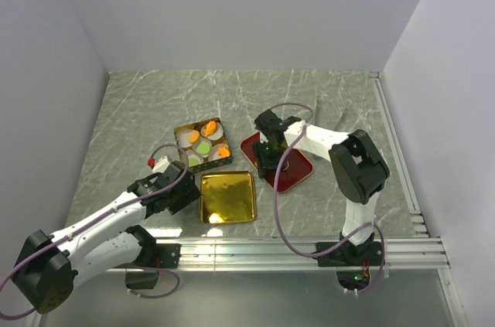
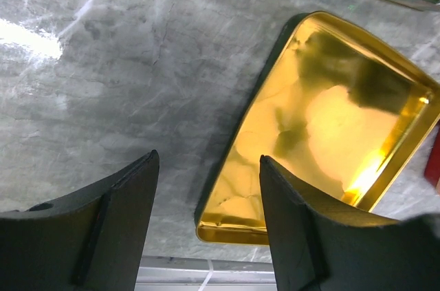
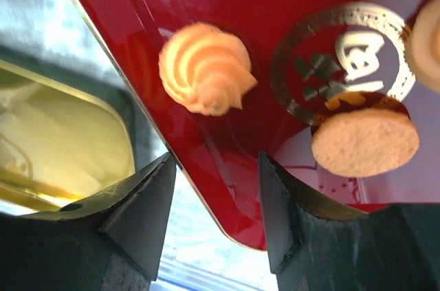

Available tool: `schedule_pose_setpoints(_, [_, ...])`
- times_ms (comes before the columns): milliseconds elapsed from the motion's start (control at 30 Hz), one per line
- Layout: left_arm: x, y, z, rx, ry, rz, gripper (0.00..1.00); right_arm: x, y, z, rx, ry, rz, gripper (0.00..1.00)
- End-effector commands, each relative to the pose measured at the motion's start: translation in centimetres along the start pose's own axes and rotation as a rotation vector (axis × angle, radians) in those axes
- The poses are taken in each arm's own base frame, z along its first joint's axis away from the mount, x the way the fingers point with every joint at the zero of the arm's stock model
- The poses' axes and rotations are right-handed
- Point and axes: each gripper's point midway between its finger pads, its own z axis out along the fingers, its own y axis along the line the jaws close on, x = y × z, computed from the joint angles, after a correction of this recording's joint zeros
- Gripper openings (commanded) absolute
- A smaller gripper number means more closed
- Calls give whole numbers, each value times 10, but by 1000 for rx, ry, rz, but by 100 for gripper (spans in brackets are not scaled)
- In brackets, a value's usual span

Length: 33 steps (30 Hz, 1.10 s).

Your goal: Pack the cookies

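- The right gripper (image 3: 216, 160) hangs low over a red tray (image 3: 206, 2). Its jaws stand moderately apart and hold nothing, and only the tray's near rim and a strip of table show in the gap.
- Just beyond the fingertips (image 3: 141, 215), a piped orange swirl cookie (image 3: 206, 78) sits on the red tray, apart from both fingers.
- To the right of the swirl, a flat round cookie (image 3: 364, 141), pinkish-brown, lies on the lower edge of a gold emblem (image 3: 344, 57) printed on the tray.
- A pale cookie edge (image 3: 430, 40) shows at the right border of the right wrist view. Its shape cannot be told.
- The left gripper (image 2: 206, 160) is held above the table (image 2: 124, 64). Its jaws stand apart with nothing between them.
- In the left wrist view, the left gripper's right finger (image 2: 295, 229) overlaps the near corner of a gold tray (image 2: 330, 119). Whether finger and tray touch cannot be told.
- In the top view, the gold tray lies between the two grippers, just in front of the other containers, and the red tray stands just beside its far right corner.
- Behind the gold tray and left of the red tray stands a gold box (image 1: 179, 129), set at a slight angle.
- The gold box holds white paper cups (image 1: 216, 137). Orange cookies (image 1: 193, 136) and green cookies (image 1: 203, 148) rest in the cups.
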Motion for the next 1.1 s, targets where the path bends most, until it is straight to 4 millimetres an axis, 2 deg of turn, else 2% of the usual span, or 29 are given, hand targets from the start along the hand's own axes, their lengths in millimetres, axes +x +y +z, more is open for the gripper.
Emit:
schedule_pose_setpoints(0, [-1,-9,1,24,-1,8,66,-24,-10,3,85,-44,-25,57])
schedule_pose_setpoints(200, [-2,-11,-1,26,-3,16,66,-61,-29,15,115,-39,33,54])
schedule_pose_setpoints(233, [-2,-11,-1,26,-3,15,66,-76,-33,13,105,-60,53,53])
schedule_pose_setpoints(300, [-1,-12,-2,30,-1,14,65,-86,-35,9,98,-65,69,51])
schedule_pose_setpoints(333, [0,-12,-2,30,3,17,65,-98,-33,1,87,-86,74,51])
schedule_pose_setpoints(400, [1,-13,-2,32,6,20,65,-106,-26,-9,65,-109,71,51])
schedule_pose_setpoints(433, [1,-12,-2,30,8,20,65,-112,-19,-22,43,-142,63,51])
schedule_pose_setpoints(500, [4,-12,0,30,15,31,65,-114,-8,-39,-4,-169,55,52])
schedule_pose_setpoints(533, [6,-11,1,28,19,33,65,-118,0,-58,-27,-207,43,53])
schedule_pose_setpoints(600, [10,-11,5,27,32,46,64,-118,7,-77,-52,-237,36,56])
schedule_pose_setpoints(633, [12,-11,6,25,35,52,64,-120,11,-96,-69,-276,30,56])
schedule_pose_setpoints(700, [15,-12,9,13,44,77,64,-117,16,-112,-84,-293,30,58])
schedule_pose_setpoints(733, [17,-12,10,9,46,88,63,-116,20,-127,-102,-322,23,59])
schedule_pose_setpoints(833, [22,-13,16,-20,57,133,61,-110,23,-148,-120,-352,17,60])
schedule_pose_setpoints(933, [28,-13,21,-58,72,168,58,-102,23,-159,-127,-369,13,60])
schedule_pose_setpoints(1067, [33,-18,23,-84,78,205,51,-90,18,-160,-119,-369,11,61])
